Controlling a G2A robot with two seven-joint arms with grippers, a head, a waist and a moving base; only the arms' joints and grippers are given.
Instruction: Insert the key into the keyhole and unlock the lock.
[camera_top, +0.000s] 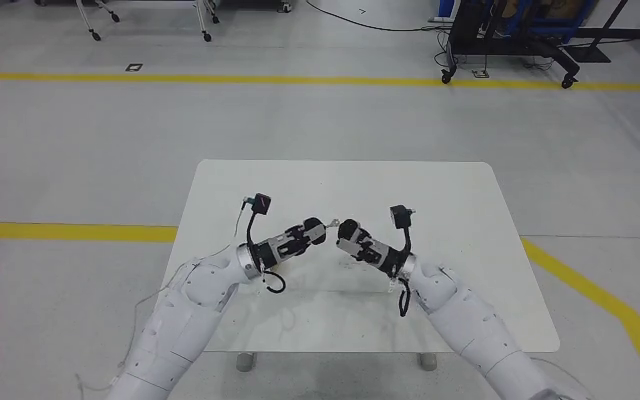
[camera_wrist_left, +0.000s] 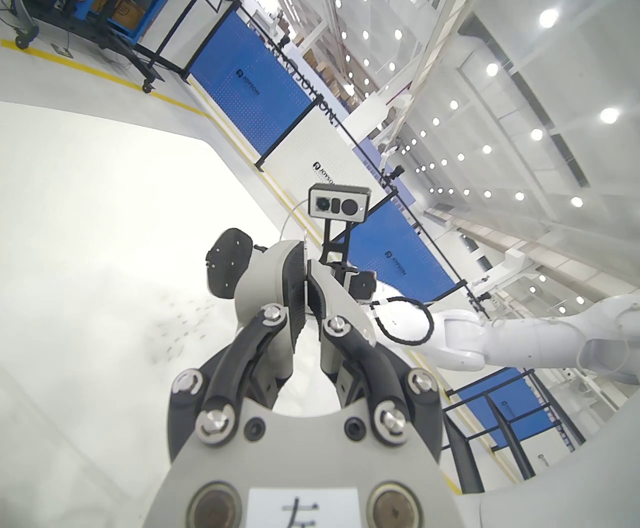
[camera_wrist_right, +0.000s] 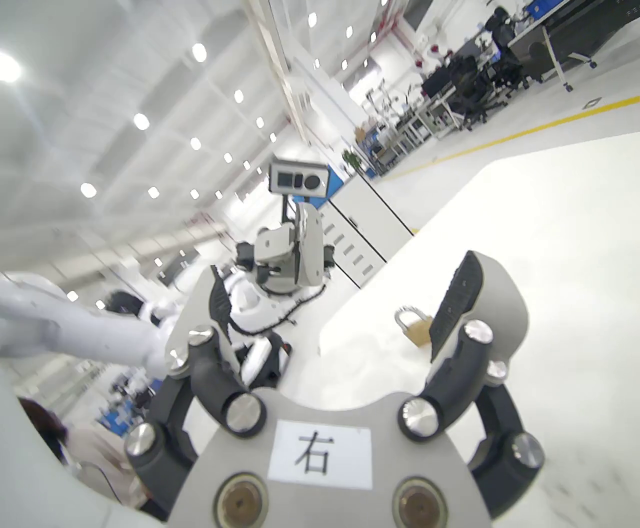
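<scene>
A small brass padlock (camera_wrist_right: 416, 327) with a silver shackle lies on the white table (camera_top: 450, 200), just beyond my right gripper (camera_wrist_right: 341, 264). That gripper is open, with nothing between its black-padded fingers (camera_wrist_right: 457, 295). My left gripper (camera_wrist_left: 305, 250) faces it from close by, its pads pressed together on a thin metal sliver that looks like the key (camera_wrist_left: 304, 235). From above, the left gripper (camera_top: 318, 230) and right gripper (camera_top: 345, 232) nearly meet over the table's middle, with the metal sliver (camera_top: 333, 222) between their tips.
The table has bare room on all sides of the grippers. Yellow floor lines run past it. Wheeled racks and blue partition panels (camera_wrist_left: 250, 95) stand far off.
</scene>
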